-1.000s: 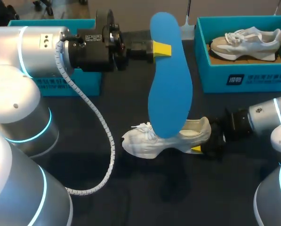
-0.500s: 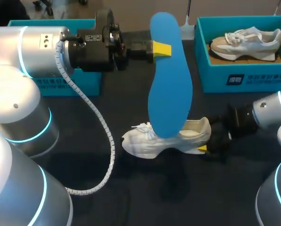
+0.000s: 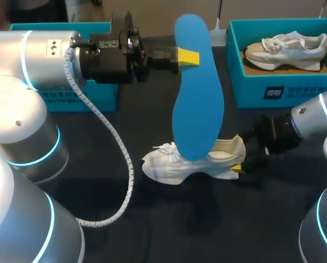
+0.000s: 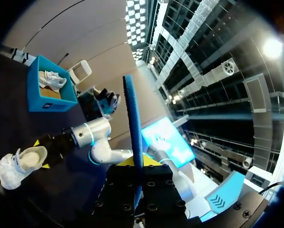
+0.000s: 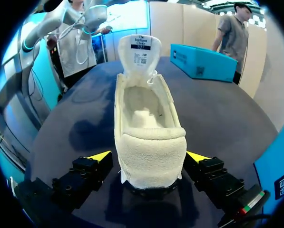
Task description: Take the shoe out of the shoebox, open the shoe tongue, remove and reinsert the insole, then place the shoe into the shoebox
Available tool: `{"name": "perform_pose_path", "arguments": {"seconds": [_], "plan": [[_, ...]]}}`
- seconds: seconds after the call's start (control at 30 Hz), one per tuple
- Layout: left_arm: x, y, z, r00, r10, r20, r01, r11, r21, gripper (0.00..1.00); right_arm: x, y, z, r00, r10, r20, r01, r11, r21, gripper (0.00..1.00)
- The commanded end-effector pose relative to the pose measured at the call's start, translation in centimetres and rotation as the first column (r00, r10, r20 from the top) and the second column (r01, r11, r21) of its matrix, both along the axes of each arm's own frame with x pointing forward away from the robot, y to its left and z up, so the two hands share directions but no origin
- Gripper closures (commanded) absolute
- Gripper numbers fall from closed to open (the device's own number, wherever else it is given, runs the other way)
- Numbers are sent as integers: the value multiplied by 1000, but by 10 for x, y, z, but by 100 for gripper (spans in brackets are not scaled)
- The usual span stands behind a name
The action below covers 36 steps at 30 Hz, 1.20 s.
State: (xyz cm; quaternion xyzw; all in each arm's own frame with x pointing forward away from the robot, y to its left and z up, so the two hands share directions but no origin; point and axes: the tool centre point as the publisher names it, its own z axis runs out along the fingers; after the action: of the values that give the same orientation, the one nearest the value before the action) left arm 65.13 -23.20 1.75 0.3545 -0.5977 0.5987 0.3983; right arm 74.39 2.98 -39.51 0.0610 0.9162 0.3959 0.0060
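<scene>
My left gripper (image 3: 188,57) is shut on the edge of the blue insole (image 3: 196,93), which it holds upright high above the table; in the left wrist view the insole (image 4: 133,137) stands edge-on between the fingers of the left gripper (image 4: 136,164). Below it the white shoe (image 3: 163,164) lies on the dark table, toe to the left, tongue pulled open. My right gripper (image 5: 149,156) is open at the shoe's heel (image 5: 151,152), one yellow-tipped finger on each side. In the head view the right gripper (image 3: 241,154) sits at the heel, with one yellow tip showing.
A teal shoebox (image 3: 284,90) at the back right holds a second shoe (image 3: 286,49). Another teal shoebox (image 3: 59,99) stands at the back left, mostly behind my left arm. The left arm's white cable (image 3: 119,164) loops over the table to the left of the shoe.
The right gripper has shifted a little to the right and toward the back at the shoe's heel. The left arm and the insole have stayed still.
</scene>
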Motion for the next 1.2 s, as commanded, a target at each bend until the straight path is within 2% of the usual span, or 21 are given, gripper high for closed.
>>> {"name": "perform_pose_path", "arguments": {"seconds": [0.03, 0.47, 0.6, 0.73, 1.1, 1.13, 1.2], "plan": [[-1, 0, -1, 1000, 2, 0, -2, 1000, -1, 100, -1, 1, 0, 1000, -1, 0, 1, 1000, -5, 0], [-1, 0, -1, 1000, 2, 0, -2, 1000, -1, 100, -3, -11, 32, 1000, -16, 5, 16, 992, -125, 0], [-1, 0, -1, 1000, 2, 0, -2, 1000, -1, 100, -3, -9, 40, 999, -29, -23, 24, 982, -187, 0], [-1, 0, -1, 1000, 2, 0, -2, 1000, -1, 100, -3, -3, 47, 990, -94, -105, 54, 941, -333, 0], [-1, 0, -1, 1000, 2, 0, -2, 1000, -1, 100, -3, -3, 47, 990, -94, -105, 54, 941, -333, 0], [-1, 0, -1, 1000, 2, 0, -2, 1000, -1, 100, -3, -4, 52, 993, -84, -78, 52, 938, -344, 0], [-1, 0, -1, 1000, 2, 0, -2, 1000, -1, 100, -4, -5, 58, 991, -111, -77, 75, 927, -368, 0]]}}
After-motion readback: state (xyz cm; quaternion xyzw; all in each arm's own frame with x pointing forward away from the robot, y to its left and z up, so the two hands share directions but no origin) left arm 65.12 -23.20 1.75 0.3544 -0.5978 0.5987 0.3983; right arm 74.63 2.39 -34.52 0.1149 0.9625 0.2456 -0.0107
